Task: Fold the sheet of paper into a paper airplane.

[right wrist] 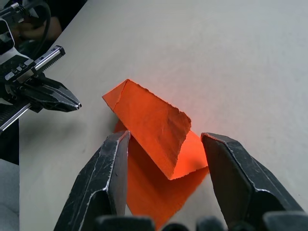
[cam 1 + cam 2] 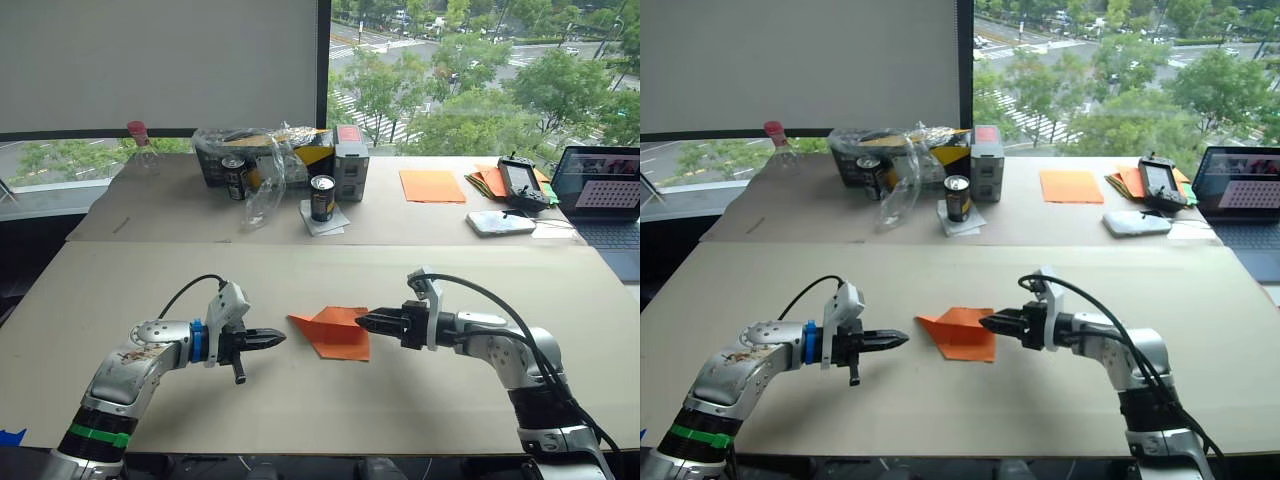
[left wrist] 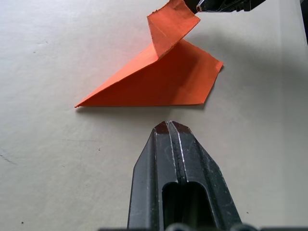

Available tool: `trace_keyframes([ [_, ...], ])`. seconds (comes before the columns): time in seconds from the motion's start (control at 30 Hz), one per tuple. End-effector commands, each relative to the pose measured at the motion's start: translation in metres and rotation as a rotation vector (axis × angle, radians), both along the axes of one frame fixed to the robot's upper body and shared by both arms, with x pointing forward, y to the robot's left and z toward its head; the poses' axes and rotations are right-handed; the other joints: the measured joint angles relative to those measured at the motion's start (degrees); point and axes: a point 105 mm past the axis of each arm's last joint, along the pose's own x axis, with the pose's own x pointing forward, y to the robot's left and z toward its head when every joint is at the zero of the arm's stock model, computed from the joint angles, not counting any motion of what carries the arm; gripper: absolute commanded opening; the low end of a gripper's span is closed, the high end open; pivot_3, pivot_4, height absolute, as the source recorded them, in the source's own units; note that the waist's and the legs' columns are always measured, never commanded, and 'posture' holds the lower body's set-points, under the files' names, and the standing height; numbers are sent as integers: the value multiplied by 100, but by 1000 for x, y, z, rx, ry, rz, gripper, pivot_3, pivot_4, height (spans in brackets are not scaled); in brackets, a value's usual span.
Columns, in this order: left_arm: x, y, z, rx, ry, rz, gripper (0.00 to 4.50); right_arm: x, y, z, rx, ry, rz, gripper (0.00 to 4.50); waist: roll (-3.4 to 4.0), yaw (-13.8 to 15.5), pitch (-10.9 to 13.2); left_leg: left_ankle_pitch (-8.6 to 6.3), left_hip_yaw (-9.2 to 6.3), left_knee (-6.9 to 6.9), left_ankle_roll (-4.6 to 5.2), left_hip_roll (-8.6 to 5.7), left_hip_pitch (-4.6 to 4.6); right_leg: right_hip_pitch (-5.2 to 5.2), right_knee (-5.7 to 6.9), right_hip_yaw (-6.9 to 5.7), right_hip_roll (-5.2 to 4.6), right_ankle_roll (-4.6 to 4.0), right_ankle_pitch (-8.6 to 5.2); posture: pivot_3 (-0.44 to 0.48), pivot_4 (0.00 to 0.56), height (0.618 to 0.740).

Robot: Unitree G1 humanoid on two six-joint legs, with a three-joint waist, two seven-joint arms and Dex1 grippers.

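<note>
Your sheet of paper point(image 2: 333, 332) lies mid-table between both arms, already folded to a point toward the left, one flap standing up off the base layer. Right gripper point(image 1: 166, 144) sits with fingers spread either side of that raised flap, likely lined up to press or pinch it. Left gripper point(image 2: 270, 339) has fingers together, tip just beside the paper's point, not touching, probably ready to pin it.

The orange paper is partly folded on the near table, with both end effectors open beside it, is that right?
Not quite. The orange paper is partly folded, but the left end effector is shut, as the left wrist view shows. The right end effector is open.
</note>
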Motion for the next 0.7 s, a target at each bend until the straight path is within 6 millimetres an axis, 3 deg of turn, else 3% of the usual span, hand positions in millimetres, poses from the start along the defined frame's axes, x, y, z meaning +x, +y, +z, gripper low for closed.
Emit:
trace_keyframes([
  [0.03,0,3,8,3,-28,5,0,-1,4,10,35,-20,36,2134,0,1,0,0,0,0,0,0,0,0,0,0,0,0,0,0,150,730],
  [0.23,2,16,9,28,-20,21,0,-1,8,9,38,-59,68,193,1,-6,1,0,0,0,0,0,-1,-3,1,0,0,0,0,0,150,730],
  [0.27,3,19,9,32,-19,26,0,-1,9,13,49,-76,70,52,1,-6,1,0,1,0,0,0,-2,-5,2,0,0,0,0,0,150,730],
  [0.43,4,27,8,44,-17,47,0,1,13,28,34,-213,109,52,1,-3,2,0,1,0,0,0,-8,-11,3,0,0,0,0,0,150,730],
  [0.57,7,33,6,52,-14,64,0,10,23,70,-87,-615,198,52,2,-27,3,1,5,2,-1,-1,-30,-41,11,3,0,1,1,0,150,730],
  [0.7,10,36,5,60,-15,69,0,17,29,91,-200,-919,243,52,3,-21,3,4,1,6,-5,7,-66,-85,27,0,8,-4,6,0,150,730],
])
